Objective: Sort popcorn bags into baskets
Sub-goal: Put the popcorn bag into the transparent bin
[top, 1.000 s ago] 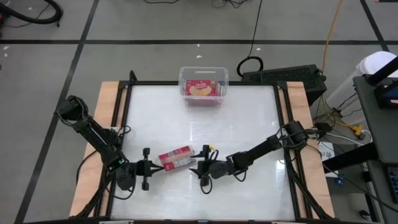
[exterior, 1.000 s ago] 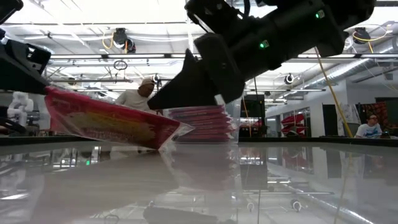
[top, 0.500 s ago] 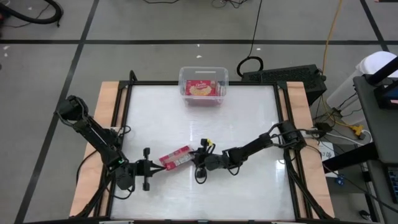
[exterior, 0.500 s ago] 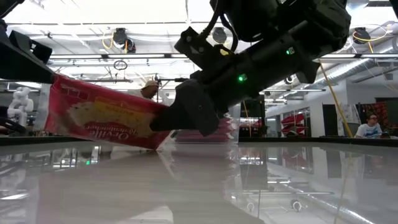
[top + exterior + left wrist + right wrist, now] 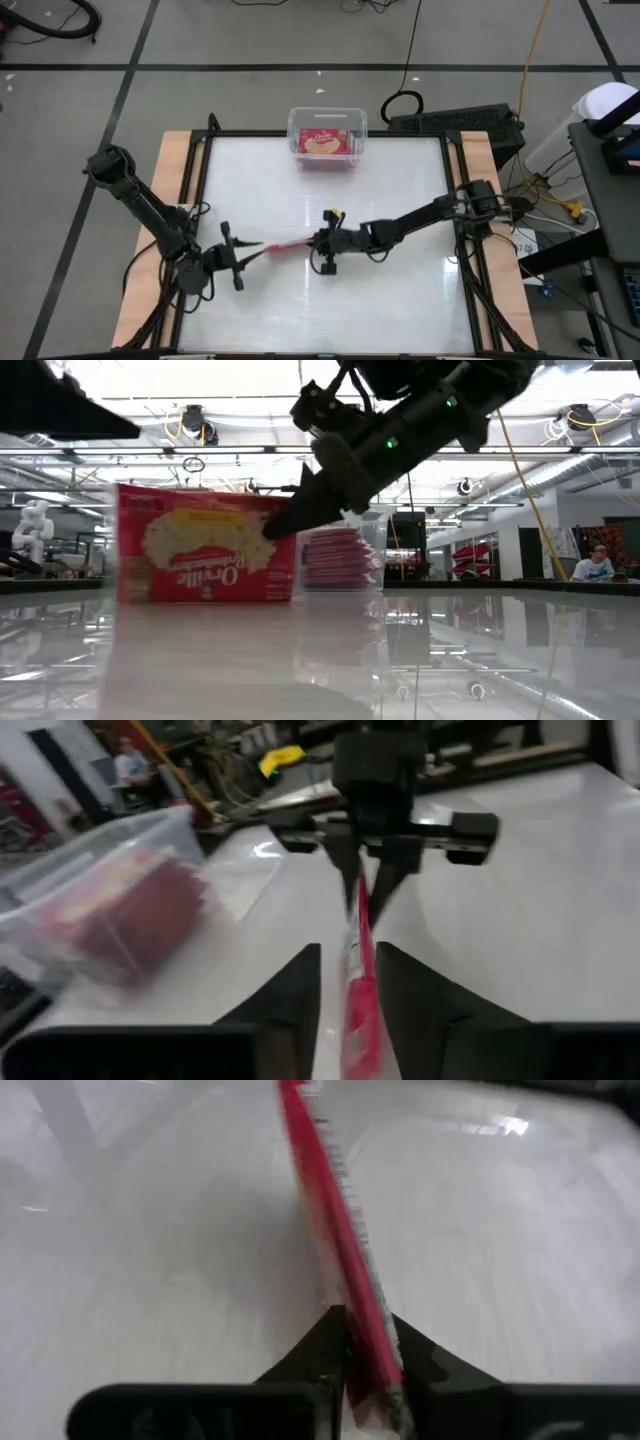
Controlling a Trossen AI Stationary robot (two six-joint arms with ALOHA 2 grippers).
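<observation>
left gripper parted, right gripper pinched closed, facing each other

Between the left gripper and the right gripper a popcorn bag stands on edge and blocks the straight path, while the table beyond both lies bare up to the bin at its far edge.

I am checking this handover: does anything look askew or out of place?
Yes: one popcorn bag stands on its edge near the table's middle, pinched by the right tool, with the left tool at its other end. The other bags lie stacked in the clear bin.
</observation>
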